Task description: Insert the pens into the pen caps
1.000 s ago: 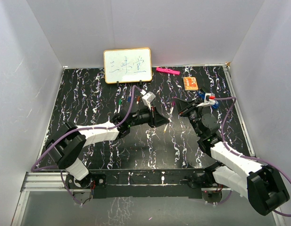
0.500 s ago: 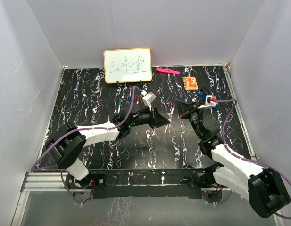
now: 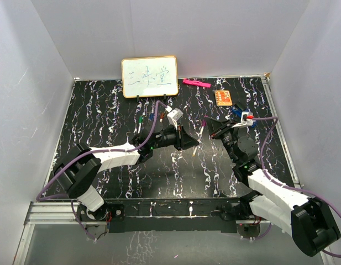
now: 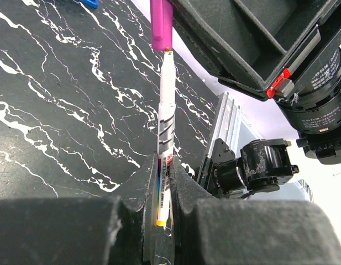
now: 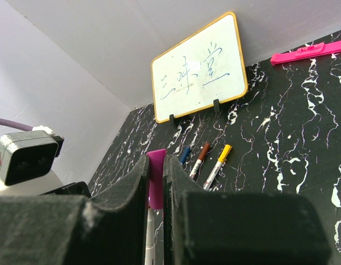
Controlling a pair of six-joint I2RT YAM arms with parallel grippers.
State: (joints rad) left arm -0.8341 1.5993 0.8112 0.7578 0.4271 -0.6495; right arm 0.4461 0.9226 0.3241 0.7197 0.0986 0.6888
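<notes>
Overhead, the left pincer (image 3: pixel 195 142) and right pincer (image 3: pixel 209 125) nearly meet nose to nose; what they hold is too small to make out. Some loose pens (image 3: pixel 151 116) lie beyond the left pincer, below the whiteboard (image 3: pixel 150 77).

From the left wrist, its fingers (image 4: pixel 138 185) are clamped on a white pen (image 4: pixel 166 118) that sticks out ahead, tip at the mouth of a purple cap (image 4: pixel 161 25).

From the right wrist, that pincer's fingers (image 5: pixel 134 182) pinch the purple cap, with the white pen's barrel just beneath. Three loose pens lie ahead on the table (image 5: pixel 303 143).
</notes>
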